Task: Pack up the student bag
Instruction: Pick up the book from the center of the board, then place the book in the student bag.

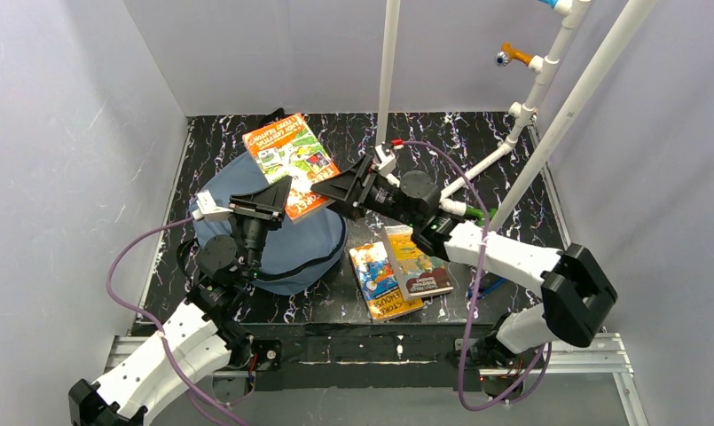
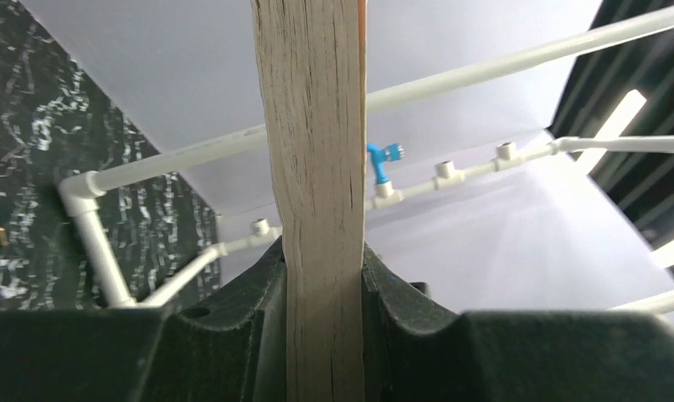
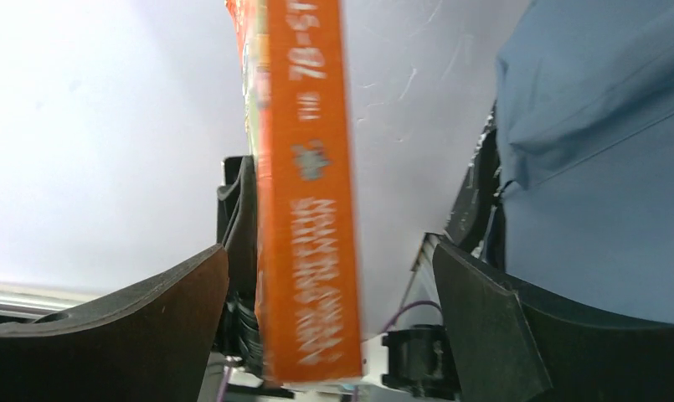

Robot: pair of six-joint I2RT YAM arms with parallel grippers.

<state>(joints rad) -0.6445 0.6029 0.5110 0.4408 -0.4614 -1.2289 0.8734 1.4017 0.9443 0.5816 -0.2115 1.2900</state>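
The left arm (image 1: 171, 342) climbs from its base at 7 o'clock of the surface (image 1: 335, 303) toward 1 o'clock, its wrist bent over the student bag (image 1: 313, 244). The left jaws are clamped on the near corner of an orange book (image 1: 286, 160). In the left wrist view the book's pale page edge (image 2: 316, 209) stands upright, pinched between the two dark fingers (image 2: 233, 335) with no gap on either side. The right arm (image 1: 504, 253) leaves its base at 5 o'clock, folds at the elbow and stretches toward 10 o'clock. This brings the right jaws to the book's edge at 3 o'clock of the left jaws. They stand wide apart: in the right wrist view the orange spine (image 3: 308, 209) runs between the fingers (image 3: 132, 327) with clear space on both sides, touching neither. The slate-blue bag lies slumped on the surface at 8 o'clock of its middle, directly below the left jaws and the raised book, and at 8 o'clock of the right jaws. In the right wrist view its fabric (image 3: 601, 151) fills the 3 o'clock side. The book's cover tilts up over the bag's far rim, toward 12 o'clock. Two more books lie at 4 o'clock of the bag, a yellow-covered one (image 1: 378, 284) with a second (image 1: 417, 264) partly over it
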